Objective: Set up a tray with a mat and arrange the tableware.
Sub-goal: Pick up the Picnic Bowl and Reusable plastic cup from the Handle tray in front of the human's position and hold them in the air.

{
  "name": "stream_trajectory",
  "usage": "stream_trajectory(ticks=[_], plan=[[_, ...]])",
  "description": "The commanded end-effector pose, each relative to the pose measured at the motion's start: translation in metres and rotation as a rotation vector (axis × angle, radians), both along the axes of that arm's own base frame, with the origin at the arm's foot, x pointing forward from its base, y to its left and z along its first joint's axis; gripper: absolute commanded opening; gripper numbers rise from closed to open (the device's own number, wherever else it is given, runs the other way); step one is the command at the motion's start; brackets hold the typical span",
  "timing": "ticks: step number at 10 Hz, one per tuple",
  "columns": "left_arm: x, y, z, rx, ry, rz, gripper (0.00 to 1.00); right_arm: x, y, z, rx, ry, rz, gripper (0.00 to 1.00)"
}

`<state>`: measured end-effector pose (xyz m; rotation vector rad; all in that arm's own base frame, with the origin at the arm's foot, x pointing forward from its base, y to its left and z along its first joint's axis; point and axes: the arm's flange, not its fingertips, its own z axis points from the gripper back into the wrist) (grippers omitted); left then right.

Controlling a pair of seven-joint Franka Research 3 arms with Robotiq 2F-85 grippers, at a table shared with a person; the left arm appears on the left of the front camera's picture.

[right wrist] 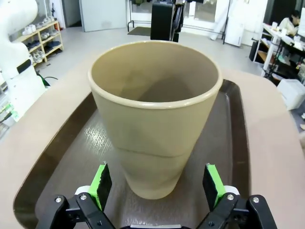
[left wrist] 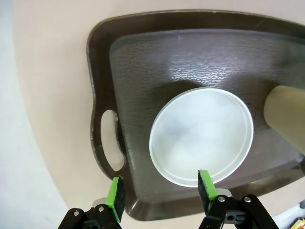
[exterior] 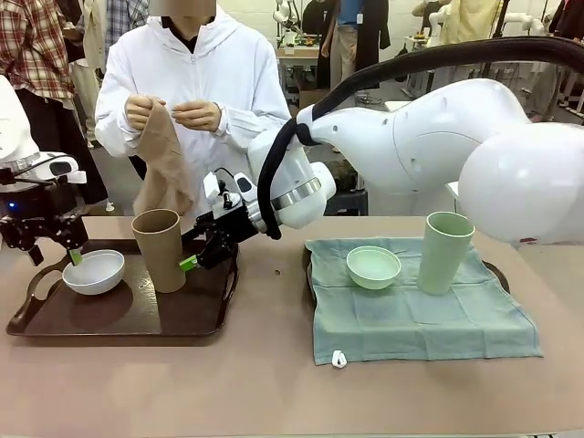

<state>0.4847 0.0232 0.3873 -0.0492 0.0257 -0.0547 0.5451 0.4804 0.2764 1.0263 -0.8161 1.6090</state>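
A dark brown tray (exterior: pixel 119 321) sits at the robot's left end of the table (exterior: pixel 274 392). On it stand a white bowl (exterior: pixel 93 272) and, just beside the bowl, an upright tan-brown tumbler (exterior: pixel 160 248).

The left gripper (exterior: pixel 68 255) hangs over the tray's handle end, right at the white bowl. In the left wrist view its jaws stand apart and hold nothing. One green pad lies over the bowl's near rim, and the other is over the tray's edge beside the handle slot.

The right arm reaches across the middle, and the right gripper (right wrist: pixel 156 183) is at about the tumbler's mid-height. Its jaws are spread wide, one finger on each side of the tumbler. A gap shows on both sides, so nothing is gripped.

On the robot's right a green mat (exterior: pixel 411 319) is spread over a second tray (exterior: pixel 497 271). A mint green bowl (exterior: pixel 373 266) and a mint green tumbler (exterior: pixel 444 252) stand on the mat, near each other but apart.

At the far side, the person's hands (exterior: pixel 198 115) hold up a tan cloth (exterior: pixel 164 173) that hangs above the left tray.
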Motion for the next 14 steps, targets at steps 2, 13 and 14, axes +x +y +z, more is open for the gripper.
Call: stream_trajectory(ticks=[2,13,14], plan=[[0.0,-0.006,-0.007,-0.033,-0.017,-0.009,0.81,0.0,0.013,-0.006,-0.013,0.044,-0.021,1.0],[0.026,-0.009,-0.039,-0.05,0.007,0.05,0.81,-0.006,0.045,-0.008,0.019,0.055,0.036,1.0],[0.028,-0.007,-0.043,-0.053,0.013,0.058,0.81,-0.006,0.046,-0.007,0.023,0.051,0.035,1.0]])
